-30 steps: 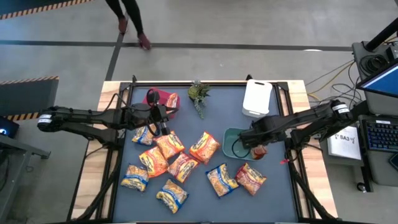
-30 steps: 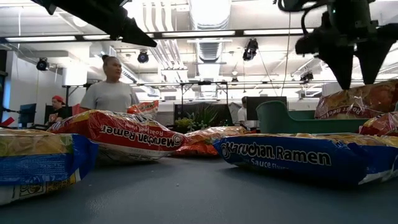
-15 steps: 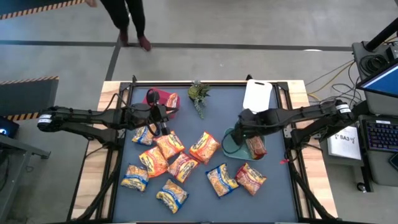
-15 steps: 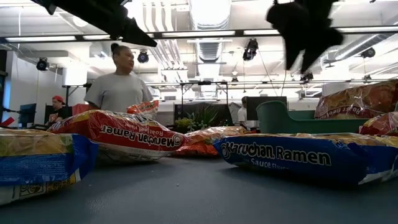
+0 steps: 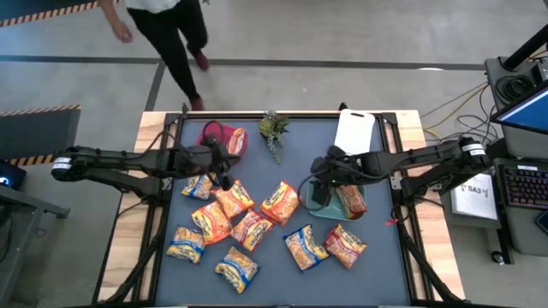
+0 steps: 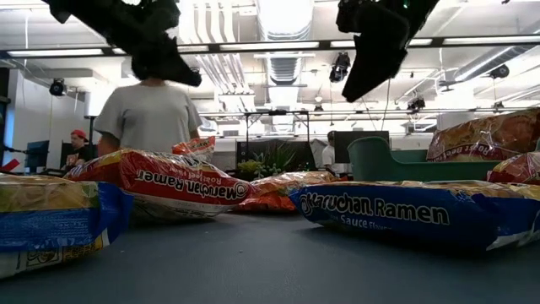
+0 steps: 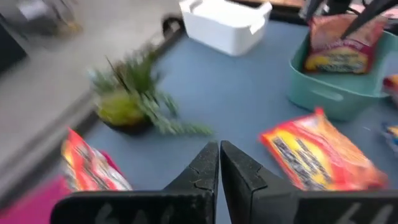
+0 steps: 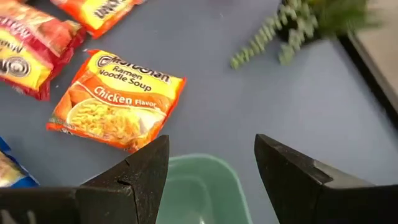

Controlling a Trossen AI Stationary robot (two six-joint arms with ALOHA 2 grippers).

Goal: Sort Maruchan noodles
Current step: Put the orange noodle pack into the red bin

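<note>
From above, the right gripper [image 5: 315, 192] hovers over the left edge of the green bin [image 5: 318, 205] with its fingers spread and nothing between them, while a red packet [image 5: 351, 201] lies inside that bin. The left gripper [image 5: 224, 175] sits closed and empty beside the pink bin [image 5: 211, 135], which holds another red packet [image 5: 236, 139]. The other Maruchan noodles [image 5: 248, 229] lie scattered across the dark table [image 5: 377, 274], an orange one [image 5: 282, 202] just beside the green bin. A white bin [image 5: 354, 133] and a small plant [image 5: 273, 130] stand at the far edge, and a person [image 5: 163, 26] walks on the floor beyond the table. At table level, a red packet [image 6: 160, 181] and a blue packet [image 6: 405, 211] lie close to the camera, the green bin [image 6: 380, 160] shows behind them, and both arms hang overhead. In the left wrist view the two fingers [image 7: 202, 174] are pressed together, pointing towards the plant [image 7: 134, 99], with the white bin [image 7: 227, 25] and the green bin [image 7: 329, 93] beyond. In the right wrist view the parted fingers [image 8: 143, 174] frame the green bin's rim [image 8: 199, 186], and an orange chicken packet [image 8: 118, 99] lies flat just past it.
</note>
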